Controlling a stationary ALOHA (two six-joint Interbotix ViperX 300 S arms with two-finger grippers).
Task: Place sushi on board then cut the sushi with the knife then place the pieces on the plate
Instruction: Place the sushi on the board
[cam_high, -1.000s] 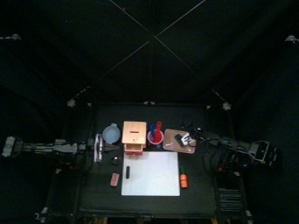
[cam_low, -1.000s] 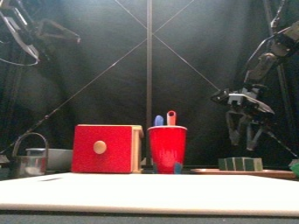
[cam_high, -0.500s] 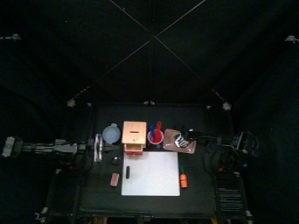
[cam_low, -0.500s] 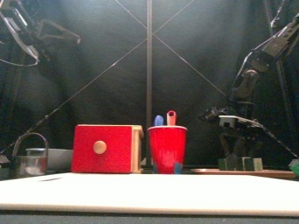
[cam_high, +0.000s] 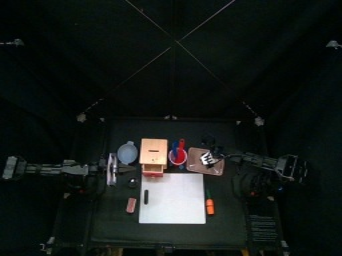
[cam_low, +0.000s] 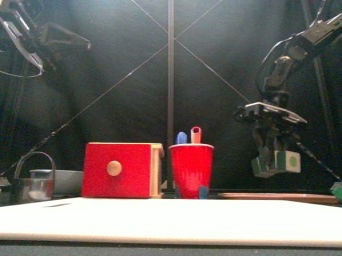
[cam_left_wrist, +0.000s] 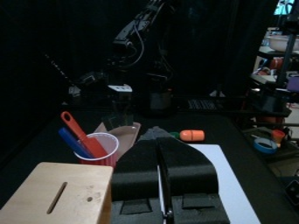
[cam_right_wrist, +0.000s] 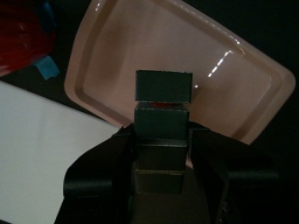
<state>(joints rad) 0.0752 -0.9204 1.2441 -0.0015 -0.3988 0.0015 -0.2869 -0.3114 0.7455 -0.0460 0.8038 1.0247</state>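
The right gripper (cam_low: 270, 136) is clamping its jaws narrowly on the sushi (cam_right_wrist: 162, 105), a stick of dark green blocks. There are perhaps four blocks, though the lower end is lying hidden between the jaws. The sushi is hanging in the air above the pink tray (cam_right_wrist: 239, 70), clear of its surface, with its free end poking out past the fingertips. The tray is sitting just behind the right back corner of the white board (cam_high: 174, 200). The left gripper (cam_left_wrist: 163, 166) is resting at the table's left, jaws pressed together, holding nothing.
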